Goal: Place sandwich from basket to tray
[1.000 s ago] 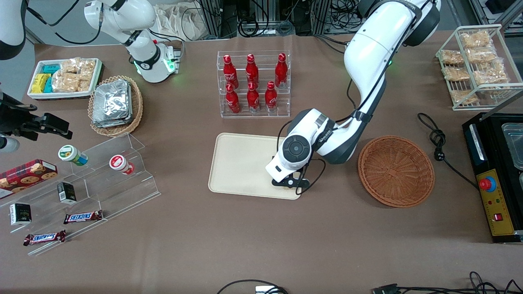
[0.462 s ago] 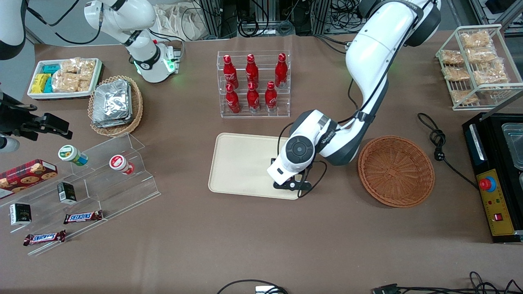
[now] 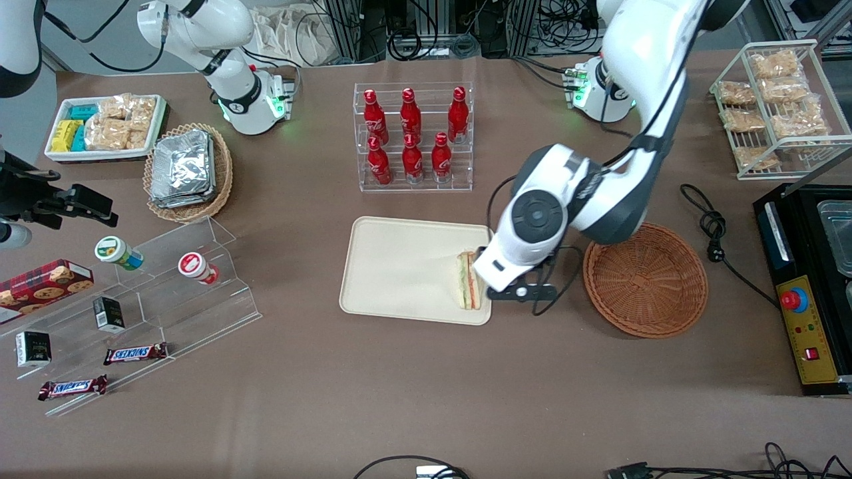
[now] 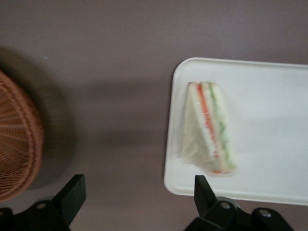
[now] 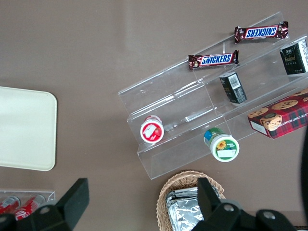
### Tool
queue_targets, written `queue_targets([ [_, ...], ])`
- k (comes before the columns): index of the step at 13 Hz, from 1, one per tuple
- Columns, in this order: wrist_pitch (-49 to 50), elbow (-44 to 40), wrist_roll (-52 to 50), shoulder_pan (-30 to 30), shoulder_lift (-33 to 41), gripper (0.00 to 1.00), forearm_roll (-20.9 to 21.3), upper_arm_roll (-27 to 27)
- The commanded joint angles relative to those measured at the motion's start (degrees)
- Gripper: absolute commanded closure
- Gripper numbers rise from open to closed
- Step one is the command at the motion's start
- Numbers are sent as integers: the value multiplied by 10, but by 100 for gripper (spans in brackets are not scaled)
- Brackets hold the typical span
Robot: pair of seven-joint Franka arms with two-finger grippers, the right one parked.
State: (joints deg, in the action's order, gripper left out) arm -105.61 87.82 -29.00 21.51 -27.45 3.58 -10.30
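The sandwich [image 3: 468,279], a pale wedge with green, orange and red layers, lies on the cream tray [image 3: 399,266], at the tray's edge nearest the basket. The reddish-brown wicker basket [image 3: 645,279] sits beside the tray toward the working arm's end and holds nothing. My gripper [image 3: 522,291] hangs above the bare table between tray and basket, apart from the sandwich. In the left wrist view the gripper [image 4: 137,192] is open with nothing between its fingers, and the sandwich [image 4: 207,127], the tray [image 4: 269,96] and the basket's rim [image 4: 17,139] all show.
A clear rack of red bottles [image 3: 413,136] stands just farther from the front camera than the tray. A power cable [image 3: 712,226] and a black machine [image 3: 809,286] lie toward the working arm's end. A clear stepped shelf [image 3: 166,293] with snacks lies toward the parked arm's end.
The gripper, earlier low over the tray's corner and covering the sandwich, has risen and shifted toward the basket. The sandwich now lies uncovered on the tray.
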Motion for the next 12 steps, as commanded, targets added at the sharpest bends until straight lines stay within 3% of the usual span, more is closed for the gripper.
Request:
queue_targets([
  [1, -60, 198, 77, -60, 147, 0, -2, -2],
  [2, -76, 250, 111, -83, 189, 0, -2, -2],
  [4, -53, 270, 136, -140, 236, 0, -3, -1],
  [8, 79, 115, 191, -282, 204, 0, -10, -1],
  [10, 145, 43, 192, -287, 184, 0, -9, -1],
  [12, 143, 40, 192, -287, 182, 0, -9, -1],
])
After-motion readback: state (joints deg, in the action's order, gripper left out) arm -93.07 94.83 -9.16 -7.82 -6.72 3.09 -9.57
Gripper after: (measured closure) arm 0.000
